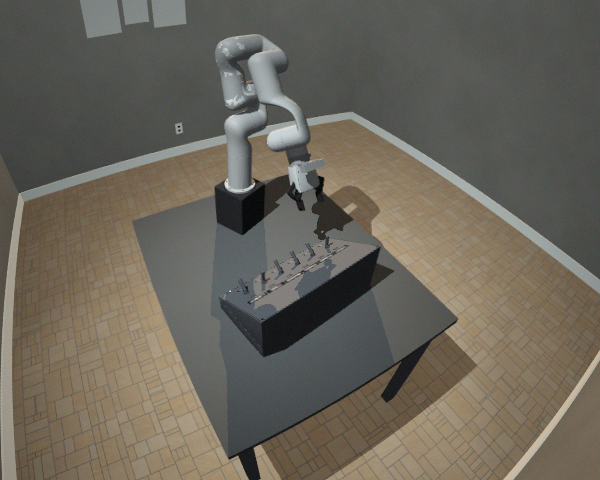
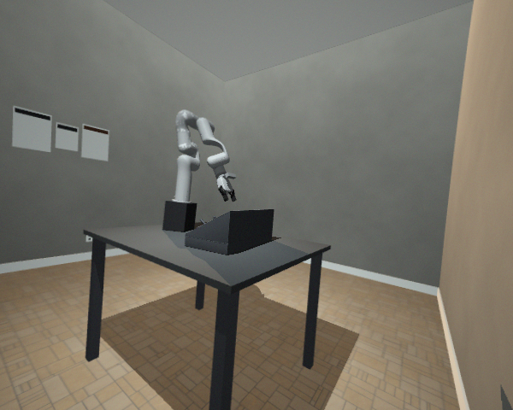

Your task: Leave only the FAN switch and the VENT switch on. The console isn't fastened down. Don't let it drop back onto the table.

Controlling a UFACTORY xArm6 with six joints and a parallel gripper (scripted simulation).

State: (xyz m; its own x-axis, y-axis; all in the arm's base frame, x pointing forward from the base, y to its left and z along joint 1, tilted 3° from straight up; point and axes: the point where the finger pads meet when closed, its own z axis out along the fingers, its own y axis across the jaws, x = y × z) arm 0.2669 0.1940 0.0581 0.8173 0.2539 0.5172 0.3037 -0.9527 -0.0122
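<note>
A dark wedge-shaped console lies across the middle of the black table; it also shows in the exterior view. Several small toggle switches stand in a row on its sloped face, above a label strip. The labels are too small to read, and I cannot tell each lever's position. My gripper is open and empty. It hangs in the air behind the console's right end, well above the table, also in the exterior view. It touches nothing.
The arm's black base block stands at the table's back edge, left of the gripper. The table has four legs and drops off on all sides.
</note>
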